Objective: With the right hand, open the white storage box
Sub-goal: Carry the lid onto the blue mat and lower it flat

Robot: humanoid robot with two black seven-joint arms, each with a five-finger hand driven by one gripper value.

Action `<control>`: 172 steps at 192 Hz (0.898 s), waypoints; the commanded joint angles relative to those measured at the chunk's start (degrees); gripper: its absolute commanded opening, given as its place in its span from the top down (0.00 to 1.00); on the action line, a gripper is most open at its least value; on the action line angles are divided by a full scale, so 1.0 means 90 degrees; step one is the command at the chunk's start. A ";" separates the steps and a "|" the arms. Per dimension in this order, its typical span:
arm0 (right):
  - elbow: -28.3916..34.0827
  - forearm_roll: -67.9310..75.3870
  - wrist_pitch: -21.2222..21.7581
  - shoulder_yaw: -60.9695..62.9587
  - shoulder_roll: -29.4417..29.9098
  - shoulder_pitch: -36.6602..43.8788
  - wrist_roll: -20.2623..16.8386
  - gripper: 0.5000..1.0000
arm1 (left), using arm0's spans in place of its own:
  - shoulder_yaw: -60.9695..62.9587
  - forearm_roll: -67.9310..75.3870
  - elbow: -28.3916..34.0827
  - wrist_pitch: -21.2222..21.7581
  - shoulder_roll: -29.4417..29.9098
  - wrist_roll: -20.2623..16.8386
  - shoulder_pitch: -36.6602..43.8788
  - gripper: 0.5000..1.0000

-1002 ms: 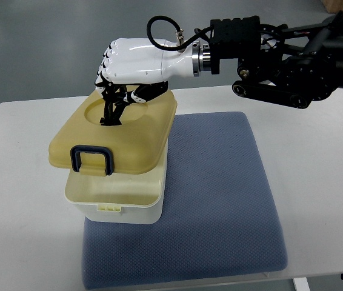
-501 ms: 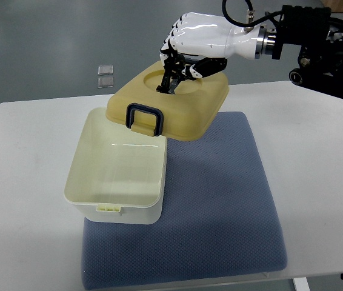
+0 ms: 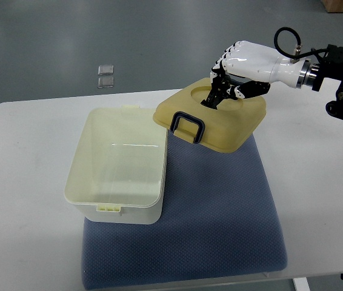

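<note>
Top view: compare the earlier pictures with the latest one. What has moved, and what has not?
The right hand, gripping the lid, carried it off the white storage box and to the picture's right, over the blue mat. Box and mat stayed put.

The box (image 3: 116, 167) is a cream-white, rectangular plastic tub standing upright and open, its inside bare. It rests on the blue mat (image 3: 220, 206), at the mat's left edge, with small latch tabs on its near and far rims. Its lid (image 3: 211, 120), yellowish with a round recess on top and a dark blue handle (image 3: 187, 127), is off the box, tilted, up and to the right above the mat's far end.
</note>
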 commanded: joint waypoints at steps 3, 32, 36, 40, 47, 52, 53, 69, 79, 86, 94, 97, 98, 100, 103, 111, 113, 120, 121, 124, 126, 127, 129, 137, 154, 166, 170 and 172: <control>-0.0060 -0.0016 0.0000 0.0178 -0.0162 -0.0235 0.0000 1.00 | -0.0001 0.0000 0.0003 0.0001 0.0000 0.0006 0.0001 0.00; -0.0236 -0.0026 -0.0010 0.0353 -0.0279 -0.0498 0.0000 1.00 | -0.0001 0.0000 -0.0007 0.0001 0.0000 -0.0004 0.0001 0.00; -0.0246 -0.0035 -0.0010 0.0363 -0.0279 -0.0547 0.0000 1.00 | 0.0009 0.0000 0.0003 0.0001 0.0000 0.0006 0.0001 0.00; -0.0256 -0.0045 -0.0010 0.0363 -0.0279 -0.0586 0.0000 1.00 | -0.0001 0.0000 0.0003 0.0001 0.0000 -0.0004 0.0001 0.00; -0.0265 -0.0094 -0.0049 0.0373 -0.0279 -0.0645 0.0000 1.00 | -0.0001 0.0000 0.0003 0.0001 0.0000 -0.0004 0.0001 0.00; -0.0285 -0.0143 -0.0117 0.0373 -0.0279 -0.0694 0.0000 1.00 | -0.0001 0.0000 0.0003 0.0001 0.0000 0.0006 0.0001 0.00; -0.0285 -0.0153 -0.0146 0.0373 -0.0270 -0.0713 0.0000 1.00 | -0.0001 0.0000 -0.0006 0.0001 0.0000 -0.0004 0.0001 0.00; -0.0304 -0.0367 -0.0322 0.0393 -0.0231 -0.0908 0.0000 1.00 | -0.0001 0.0000 0.0003 0.0001 0.0000 0.0006 0.0001 0.00; -0.0304 -0.0523 -0.0391 0.0412 -0.0192 -0.1035 0.0000 1.00 | -0.0001 0.0000 0.0003 0.0001 0.0000 -0.0004 -0.0009 0.00; -0.0304 -0.0602 -0.0440 0.0412 -0.0172 -0.1114 0.0000 1.00 | -0.0001 0.0000 -0.0007 0.0001 0.0000 0.0006 0.0001 0.00; -0.0304 -0.0690 -0.0498 0.0422 -0.0143 -0.1202 0.0000 1.00 | -0.0001 0.0000 0.0003 0.0001 0.0000 0.0006 0.0001 0.00; -0.0304 -0.0719 -0.0527 0.0422 -0.0104 -0.1231 0.0000 1.00 | -0.0001 0.0000 0.0003 0.0001 0.0000 -0.0004 0.0001 0.00; -0.0304 -0.0738 -0.0537 0.0412 -0.0094 -0.1241 0.0000 1.00 | -0.0001 0.0000 -0.0006 0.0001 0.0000 -0.0004 0.0001 0.00; -0.0304 -0.0739 -0.0537 0.0412 -0.0094 -0.1241 0.0000 1.00 | -0.0001 0.0000 -0.0007 0.0001 0.0000 -0.0004 0.0001 0.00; -0.0304 -0.0768 -0.0567 0.0412 -0.0084 -0.1260 0.0000 1.00 | -0.0001 0.0000 0.0003 0.0001 0.0000 0.0006 -0.0009 0.00; -0.0295 -0.0826 -0.0586 0.0412 -0.0045 -0.1280 0.0000 1.00 | -0.0001 0.0000 0.0003 0.0001 0.0000 -0.0004 0.0001 0.00; -0.0295 -0.0846 -0.0586 0.0422 -0.0035 -0.1290 0.0000 1.00 | -0.0001 0.0000 0.0003 0.0001 0.0000 -0.0004 0.0001 0.00; -0.0285 -0.0924 -0.0586 0.0422 -0.0006 -0.1299 0.0000 1.00 | -0.0001 0.0000 0.0003 0.0001 0.0000 -0.0004 0.0001 0.00; -0.0285 -0.0924 -0.0586 0.0422 -0.0006 -0.1299 0.0000 1.00 | -0.0001 0.0000 0.0003 0.0001 0.0000 -0.0004 0.0001 0.00; -0.0275 -0.0953 -0.0586 0.0432 0.0014 -0.1299 0.0000 1.00 | -0.0001 0.0000 0.0003 0.0001 0.0000 0.0006 0.0001 0.00; -0.0266 -0.0973 -0.0586 0.0441 0.0023 -0.1299 0.0000 1.00 | -0.0001 0.0000 0.0003 0.0001 0.0000 -0.0004 0.0001 0.00; -0.0265 -0.0973 -0.0586 0.0441 0.0023 -0.1299 0.0000 1.00 | -0.0001 0.0000 0.0003 0.0001 0.0000 -0.0004 0.0001 0.00; -0.0265 -0.0992 -0.0596 0.0451 0.0043 -0.1299 0.0000 1.00 | -0.0001 0.0000 0.0003 0.0001 0.0000 -0.0004 0.0001 0.00; -0.0256 -0.1080 -0.0596 0.0461 0.0101 -0.1299 0.0000 1.00 | -0.0001 0.0000 0.0003 0.0001 0.0000 0.0006 0.0001 0.00; -0.0246 -0.1295 -0.0625 0.0461 0.0248 -0.1299 0.0000 1.00 | -0.0001 0.0000 0.0003 0.0001 0.0000 0.0006 -0.0009 0.00; -0.0236 -0.1383 -0.0664 0.0461 0.0355 -0.1299 0.0000 1.00 | -0.0001 0.0000 0.0003 0.0001 0.0000 0.0006 0.0001 0.00; -0.0236 -0.1432 -0.0684 0.0461 0.0385 -0.1299 0.0000 1.00 | -0.0001 0.0000 0.0003 0.0001 0.0000 -0.0004 0.0001 0.00; -0.0236 -0.1461 -0.0684 0.0461 0.0404 -0.1299 0.0000 1.00 | -0.0001 0.0000 0.0003 0.0001 0.0000 -0.0004 0.0001 0.00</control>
